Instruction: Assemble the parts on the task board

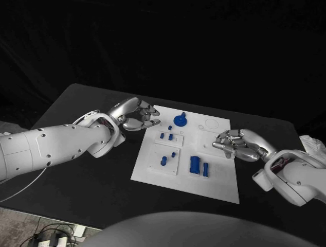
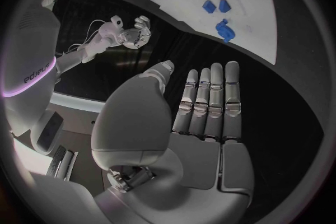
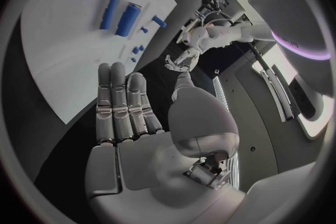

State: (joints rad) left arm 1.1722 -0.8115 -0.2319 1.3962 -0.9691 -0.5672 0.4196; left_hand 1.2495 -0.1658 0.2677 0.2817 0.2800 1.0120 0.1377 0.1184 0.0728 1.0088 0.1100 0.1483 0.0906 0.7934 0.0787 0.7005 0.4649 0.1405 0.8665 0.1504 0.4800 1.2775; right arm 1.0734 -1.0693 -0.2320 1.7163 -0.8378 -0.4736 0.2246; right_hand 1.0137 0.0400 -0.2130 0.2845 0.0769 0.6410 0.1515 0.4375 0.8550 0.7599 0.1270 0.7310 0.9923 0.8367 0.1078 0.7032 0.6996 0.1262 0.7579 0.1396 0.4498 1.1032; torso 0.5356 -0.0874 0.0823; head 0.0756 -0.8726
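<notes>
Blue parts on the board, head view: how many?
8: knob at the far edge, three small pegs below it, two mid-board, paired cylinders. Tiny ones may be missed.

I see the black table (image 1: 82, 103) standing against a black backdrop (image 1: 163, 36) that takes up the far side. Near the table's front edge, pale floor (image 1: 30, 231) shows, with dark cables (image 1: 48, 237) lying on it.
</notes>
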